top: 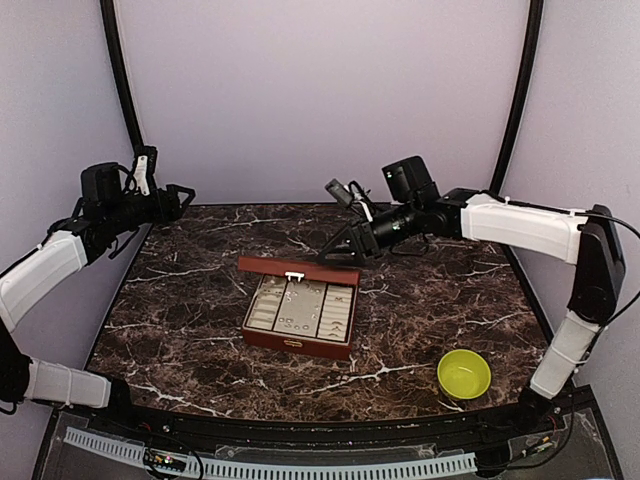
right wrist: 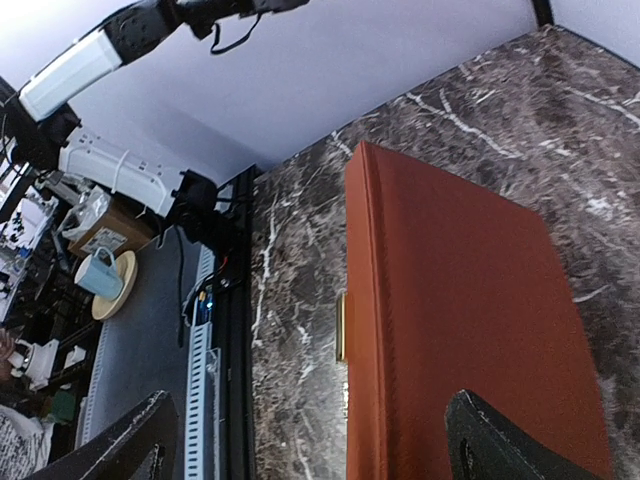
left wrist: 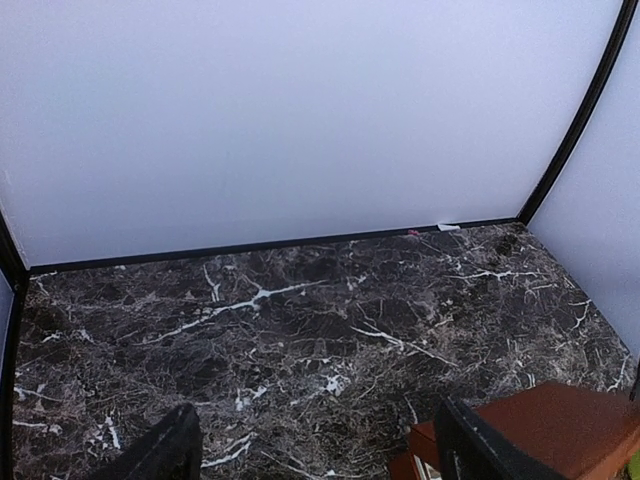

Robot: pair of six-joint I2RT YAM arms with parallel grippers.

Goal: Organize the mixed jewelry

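On the table point(top: 200, 330), a dark brown marble-patterned top veined with white is seen, bounded on the far side and at both sides by plain pale lavender walls point(top: 320, 90). Two black curved poles point(top: 122, 90) are set at the far corners. A perforated white cable track point(top: 300, 468) is run along the near edge.

At the middle of the surface a reddish-brown box point(top: 298, 342) is stood half open, its lid point(top: 300, 268) tilted forward over it toward the near edge. The mixed jewelry point(top: 292, 320) is seen as tiny silvery specks in the cream-lined compartments inside; single pieces cannot be told apart. A yellow-green bowl point(top: 464, 373) is placed near the right near corner, well apart from the box.

The left gripper point(top: 186, 200) is held high at the far left, its jaws spread wide with only bare marble between the fingers point(left wrist: 165, 450). The right gripper point(top: 345, 248) is held just behind the lid, jaws likewise spread wide and gripping nothing.

Beyond the near edge, in the right wrist view, a grey floor and a pale blue mug point(right wrist: 98, 273) are made out.
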